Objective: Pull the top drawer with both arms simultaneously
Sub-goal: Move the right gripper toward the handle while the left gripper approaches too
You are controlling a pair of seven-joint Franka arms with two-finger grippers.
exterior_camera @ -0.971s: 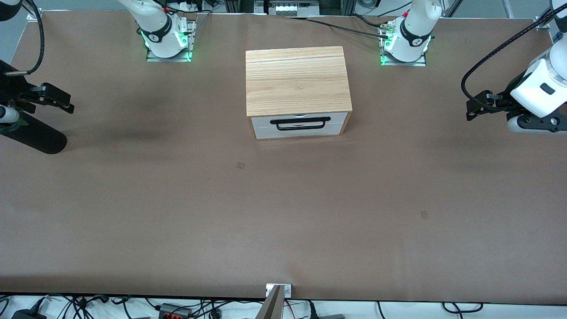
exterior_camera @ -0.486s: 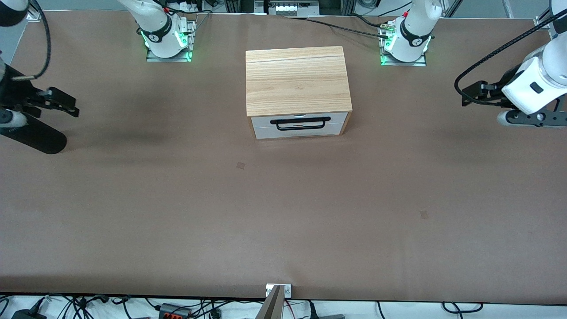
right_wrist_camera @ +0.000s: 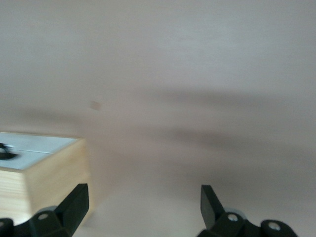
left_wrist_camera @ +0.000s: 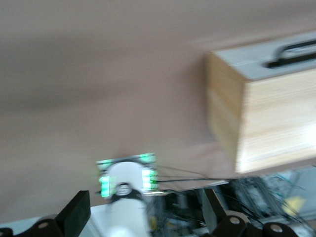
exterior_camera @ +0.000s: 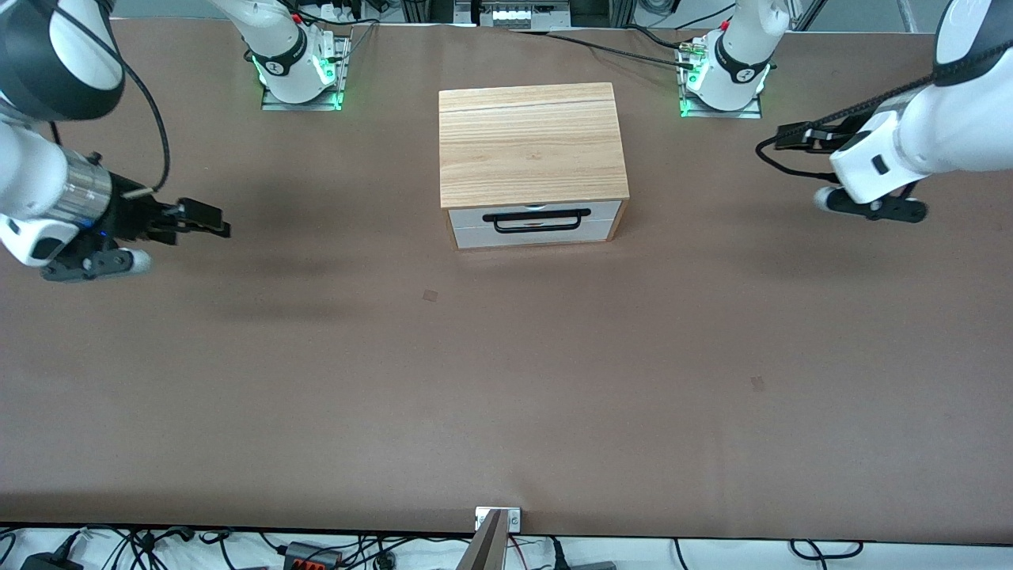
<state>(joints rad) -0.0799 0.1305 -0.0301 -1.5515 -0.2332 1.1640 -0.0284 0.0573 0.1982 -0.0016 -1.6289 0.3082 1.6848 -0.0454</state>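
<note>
The top drawer (exterior_camera: 468, 214) is shut in the light-wood cabinet (exterior_camera: 530, 142), its white front and black bar handle (exterior_camera: 536, 214) facing the front camera. My right gripper (exterior_camera: 212, 226) is open and empty over the table toward the right arm's end, well apart from the cabinet. My left gripper (exterior_camera: 791, 136) is open and empty over the table toward the left arm's end. The left wrist view shows its gripper (left_wrist_camera: 145, 213) open, with the cabinet (left_wrist_camera: 266, 108) and handle (left_wrist_camera: 294, 52) ahead. The right wrist view shows its gripper (right_wrist_camera: 143, 202) open and a corner of the cabinet (right_wrist_camera: 47, 170).
Brown table (exterior_camera: 506, 380) all round the cabinet. The arm bases (exterior_camera: 297, 71) (exterior_camera: 724, 75) stand at the table's edge farthest from the front camera, either side of the cabinet. A small metal bracket (exterior_camera: 497, 518) sits at the nearest edge.
Both arms have swung in from the table's ends toward the cabinet. The drawer has not moved.
</note>
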